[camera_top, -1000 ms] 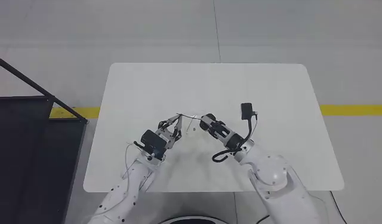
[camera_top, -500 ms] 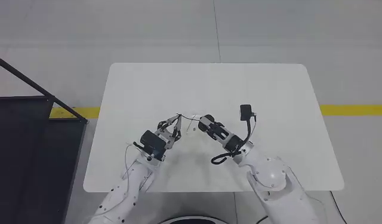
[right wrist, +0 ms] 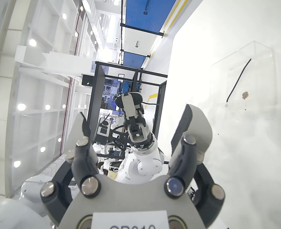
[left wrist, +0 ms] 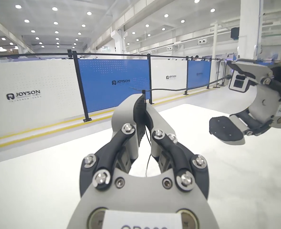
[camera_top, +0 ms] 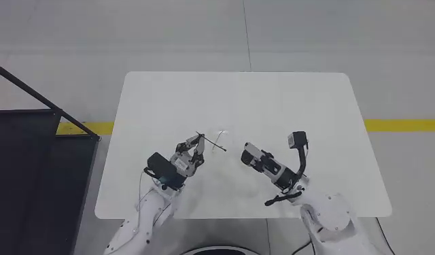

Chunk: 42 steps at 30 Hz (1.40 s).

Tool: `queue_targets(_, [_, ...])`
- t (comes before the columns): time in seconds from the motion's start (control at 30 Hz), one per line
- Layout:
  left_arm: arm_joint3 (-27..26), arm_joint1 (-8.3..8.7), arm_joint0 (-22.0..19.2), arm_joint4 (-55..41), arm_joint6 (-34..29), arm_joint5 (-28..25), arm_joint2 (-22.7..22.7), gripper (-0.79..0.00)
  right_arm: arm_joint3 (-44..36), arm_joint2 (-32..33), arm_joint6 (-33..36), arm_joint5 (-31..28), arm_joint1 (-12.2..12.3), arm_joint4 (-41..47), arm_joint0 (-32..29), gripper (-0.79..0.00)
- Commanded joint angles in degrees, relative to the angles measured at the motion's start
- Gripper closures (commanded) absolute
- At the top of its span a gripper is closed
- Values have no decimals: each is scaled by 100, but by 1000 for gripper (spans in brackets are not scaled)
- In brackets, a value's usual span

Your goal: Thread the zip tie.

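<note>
The zip tie (camera_top: pixel 214 143) is a thin black strip above the white table (camera_top: pixel 306 105). My left gripper (camera_top: pixel 198 145) is shut on it. In the left wrist view the tie (left wrist: pixel 143 93) pokes out past the closed pads of the left gripper (left wrist: pixel 142 101), and its thin tail hangs down between the fingers. My right gripper (camera_top: pixel 246 153) stands open a short way to the right of the tie, touching nothing; it is also seen as the right gripper (left wrist: pixel 220 94). The right wrist view has the right gripper (right wrist: pixel 135 122) wide open and a black strip (right wrist: pixel 238 82) over the table.
A black frame with a dark platform (camera_top: pixel 41 166) stands off the table's left edge. A yellow floor line (camera_top: pixel 401 124) runs behind the table. A small brown mark (right wrist: pixel 244 94) sits on the table near the strip. The far and right parts of the table are bare.
The right gripper has let go of the zip tie, opened and drawn back to the right and nearer the front edge. The left gripper keeps the tie and has shifted slightly to the left and nearer the front edge.
</note>
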Motion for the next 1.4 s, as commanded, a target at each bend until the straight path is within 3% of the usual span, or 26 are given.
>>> queue_targets(0.0, [-176, 26, 189, -186, -75, -317, -55, 0, -45, 274, 388, -439, 59, 63, -295, -785])
queue_targets(0.13, [-309, 46, 343, -342, -156, -535, -106, 0, 59, 724, 1005, -1100, 154, 326, -758, -785])
queue_targets(0.53, [-313, 45, 344, -349, -183, -523, -104, 0, 59, 724, 1005, -1100, 154, 326, -758, -785])
queue_targets(0.63, [-404, 17, 419, -650, -298, -308, -94, 0, 57, 588, 976, -1140, 148, 327, -700, -785])
queue_targets(0.8, [-505, -41, 497, -1348, -639, -57, -45, 0, 143, 345, 692, -1894, 126, 18, -688, -785])
queue_targets(1.0, [-328, -86, 381, -861, -610, 389, 139, 0, 121, 116, 181, -2619, 97, -450, -800, -785])
queue_targets(1.2, [-72, -158, 243, -822, -502, 623, 358, 0, 64, -113, 44, -2188, 85, -679, -661, -785])
queue_targets(1.37, [-86, -194, 218, -1338, -603, 350, 435, 0, 84, -104, -448, -1936, 65, -1100, -636, -785])
